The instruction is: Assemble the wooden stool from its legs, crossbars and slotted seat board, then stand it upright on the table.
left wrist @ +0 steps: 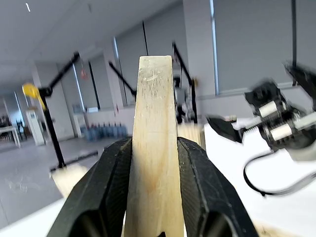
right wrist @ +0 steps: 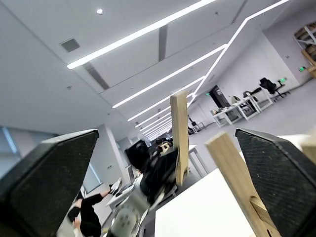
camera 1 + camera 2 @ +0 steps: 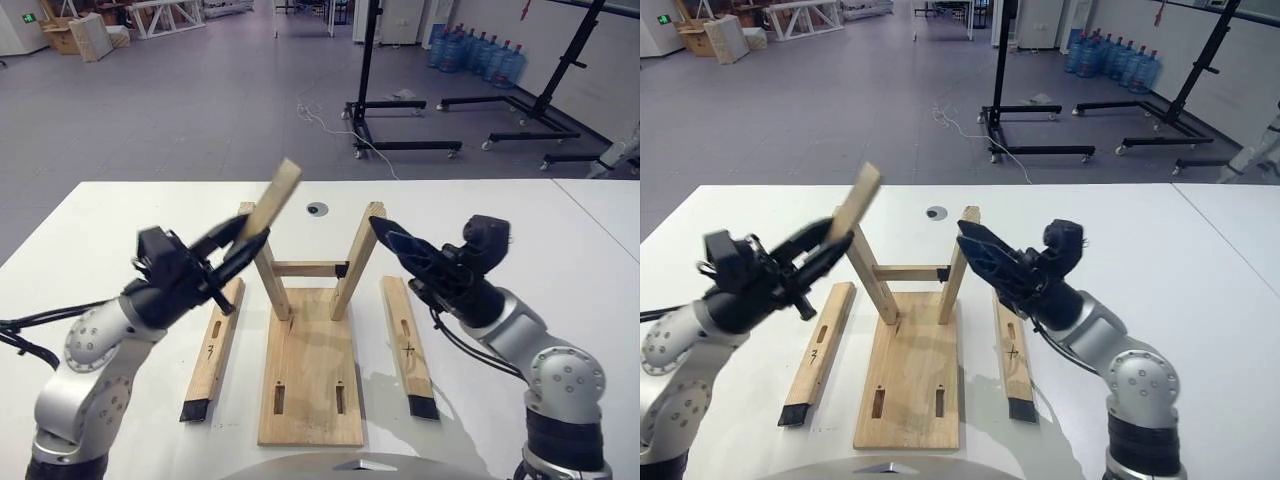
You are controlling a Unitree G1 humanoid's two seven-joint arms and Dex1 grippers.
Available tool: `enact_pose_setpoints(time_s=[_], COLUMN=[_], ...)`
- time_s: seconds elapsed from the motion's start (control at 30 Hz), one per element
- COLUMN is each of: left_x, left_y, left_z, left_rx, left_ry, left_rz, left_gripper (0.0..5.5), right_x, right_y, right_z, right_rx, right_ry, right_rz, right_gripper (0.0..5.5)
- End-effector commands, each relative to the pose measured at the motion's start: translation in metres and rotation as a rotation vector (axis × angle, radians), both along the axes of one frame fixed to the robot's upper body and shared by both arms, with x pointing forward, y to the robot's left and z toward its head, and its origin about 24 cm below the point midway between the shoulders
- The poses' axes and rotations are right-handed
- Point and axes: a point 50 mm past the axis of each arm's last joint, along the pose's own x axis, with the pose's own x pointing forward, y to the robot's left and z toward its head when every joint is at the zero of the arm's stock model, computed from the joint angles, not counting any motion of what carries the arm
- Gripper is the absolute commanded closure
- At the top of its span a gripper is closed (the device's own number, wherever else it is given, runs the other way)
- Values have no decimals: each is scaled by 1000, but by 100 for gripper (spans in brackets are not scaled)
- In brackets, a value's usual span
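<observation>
Left loose leg (image 3: pixel 818 352), lying at 9 o'clock of the seat board (image 3: pixel 908 380), is carrying a hand-drawn mark. It is reading as a 3 or a 7; cannot tell which. Right loose leg (image 3: pixel 1013 365), at 3 o'clock, is showing a hand-drawn cross. Green wall sign (image 3: pixel 662 18), far back at 11 o'clock, is glowing, with lettering too small to read.

Looks like a large open robotics lab or workshop hall. Told by the wide smooth grey floor (image 3: pixel 180 110), black wheeled metal stands (image 3: pixel 372 60), a cluster of blue plastic water jugs (image 3: pixel 470 48) by the far wall, pale wooden crates (image 3: pixel 90 35) in a far corner, long white ceiling light strips (image 2: pixel 148 29), and desks with dark office chairs (image 2: pixel 269 85) farther off. Nearest, a white flat worktop (image 3: pixel 120 220).
</observation>
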Motion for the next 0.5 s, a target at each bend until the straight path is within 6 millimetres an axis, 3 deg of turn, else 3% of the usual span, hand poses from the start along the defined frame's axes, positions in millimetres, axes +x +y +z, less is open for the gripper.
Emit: enact_pose_setpoints(time_s=[0.03, 0.17, 0.33, 0.5], left_x=[4, 4, 6, 14], left_y=[-16, -31, -39, -34], left_z=[0, -1, -7, -14], left_rx=[-13, 32, 107, 233], left_ry=[-62, -113, -113, -163], left_rz=[-13, -68, -100, -42], left_gripper=[423, 423, 423, 423], right_x=[9, 21, 30, 29], right_y=[25, 48, 60, 67], right_z=[-10, -14, -9, -3], right_rx=[-22, -37, -37, -30], right_ry=[28, 72, 75, 68], right_rz=[-4, -21, -76, -68], right_gripper=[37, 37, 37, 127])
